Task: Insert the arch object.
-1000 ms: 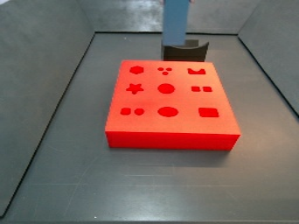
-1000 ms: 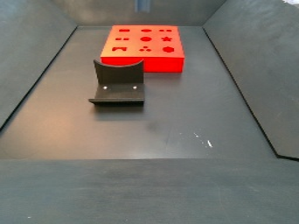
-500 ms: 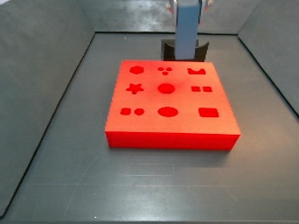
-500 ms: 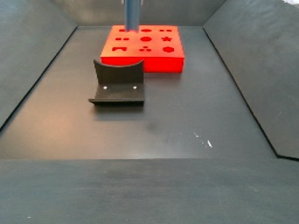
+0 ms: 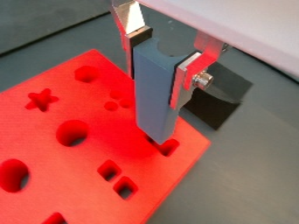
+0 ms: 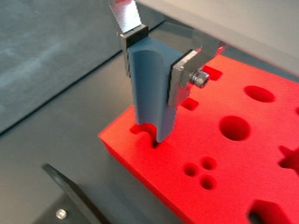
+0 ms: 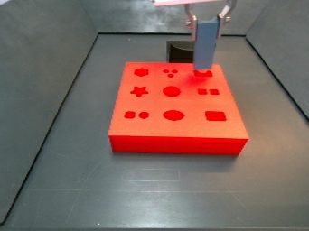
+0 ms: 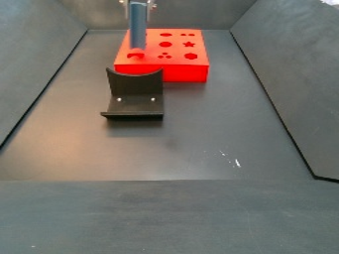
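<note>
My gripper [image 5: 163, 63] is shut on the arch object [image 5: 152, 87], a tall blue-grey block with a curved notch at its upper end, held upright between the silver fingers. It shows the same in a wrist view [image 6: 155, 83]. Its lower end is just above the red board [image 7: 169, 113] at the arch-shaped hole [image 5: 167, 145] in a corner of the board, seen in both wrist views. In both side views the arch object [image 7: 205, 45] [image 8: 135, 25] stands upright at that corner.
The red board [image 8: 179, 67] has several other shaped holes: star, circles, squares, hexagon. The dark fixture [image 8: 133, 94] stands on the floor close by the board, and shows behind it in a side view [image 7: 182, 47]. Grey walls enclose the floor.
The gripper with the arch object has moved sideways along the board's far edge and now stands over the arch-shaped hole at the corner.
</note>
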Motion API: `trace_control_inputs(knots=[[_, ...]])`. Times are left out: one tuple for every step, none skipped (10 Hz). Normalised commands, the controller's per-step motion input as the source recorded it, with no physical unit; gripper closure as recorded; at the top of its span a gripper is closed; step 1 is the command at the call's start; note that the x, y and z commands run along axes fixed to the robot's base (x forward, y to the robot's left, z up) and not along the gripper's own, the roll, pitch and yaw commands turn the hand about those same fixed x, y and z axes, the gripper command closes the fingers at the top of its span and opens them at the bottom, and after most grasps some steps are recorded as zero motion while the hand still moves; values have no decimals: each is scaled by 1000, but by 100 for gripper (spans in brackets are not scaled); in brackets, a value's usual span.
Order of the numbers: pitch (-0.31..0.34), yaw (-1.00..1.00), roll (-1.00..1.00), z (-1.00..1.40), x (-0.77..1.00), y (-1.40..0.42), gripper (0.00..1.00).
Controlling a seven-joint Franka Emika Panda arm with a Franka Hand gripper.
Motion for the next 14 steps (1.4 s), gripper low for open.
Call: trace_control_inputs(knots=[[150,11,154,0,894,80,100],[0,0,0,-123,240,29,100],[0,20,0,-157,0,0,100],[70,9,0,-277,6,0,100],[361,0,63,-157,249,-31,100],[473,0,59,0,297,0,100],[500,0,66,0,260,-37,100],[500,0,56,86,203,0,100],[500,0,14,83,291,-49,100],[253,0,0,0,483,-66,100],[114,0,0,0,237,-31,100],[0,0,0,-57,3,-63,100],[-46,0,-37,-120,-54,-40,100],[-51,0,-100,0,-289,0,100]])
